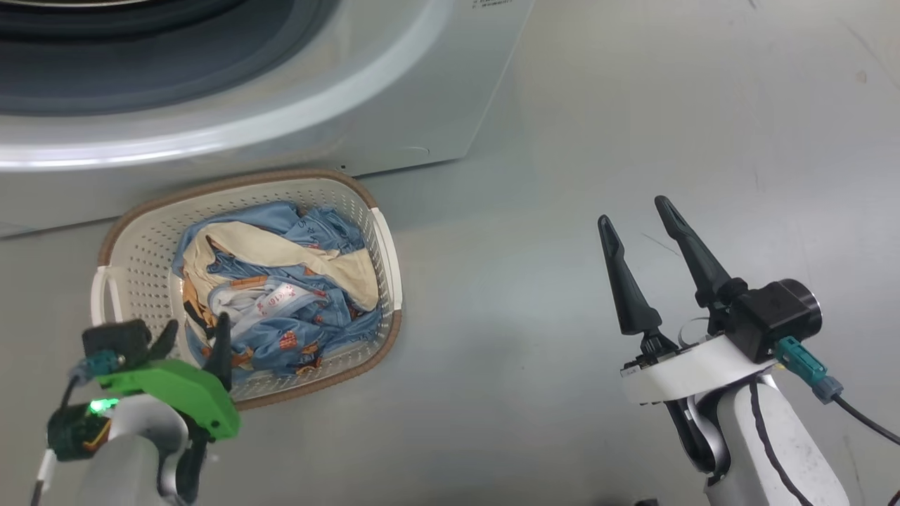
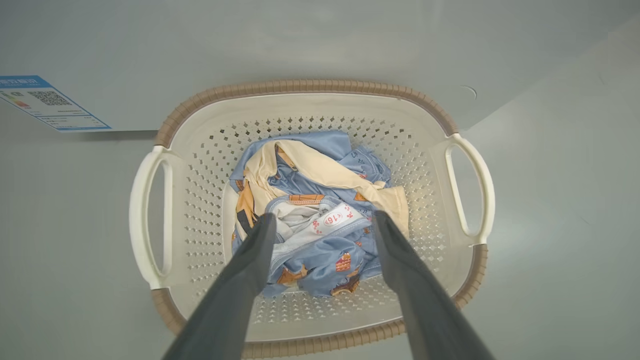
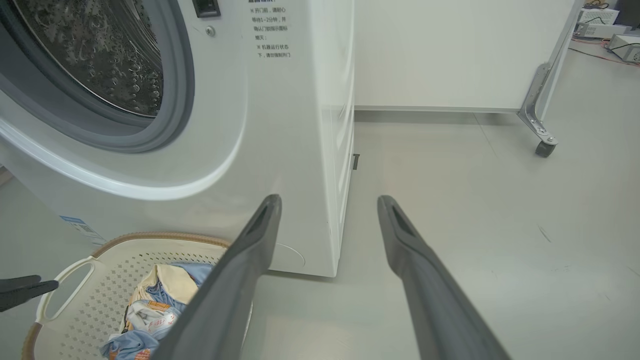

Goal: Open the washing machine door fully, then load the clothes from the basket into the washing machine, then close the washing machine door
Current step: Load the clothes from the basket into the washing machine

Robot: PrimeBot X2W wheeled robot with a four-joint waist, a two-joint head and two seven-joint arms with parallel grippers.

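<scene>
This looks like a robotics lab or test room dressed up as a laundry corner rather than a home. The washer (image 3: 280, 150) stands free on a bare, smooth grey floor (image 3: 475, 210). Behind it runs a plain white panel (image 3: 450, 50), carried by a metal bracket (image 3: 537, 100) on a caster (image 3: 542, 148), like a movable partition. In the far corner, equipment boxes (image 3: 625, 42) and loose cables (image 3: 592, 50) lie on the floor. A blue energy sticker (image 2: 45, 102) is on the washer's front. A basket (image 1: 232, 183) of clothes (image 1: 281, 295) sits directly on the floor.
</scene>
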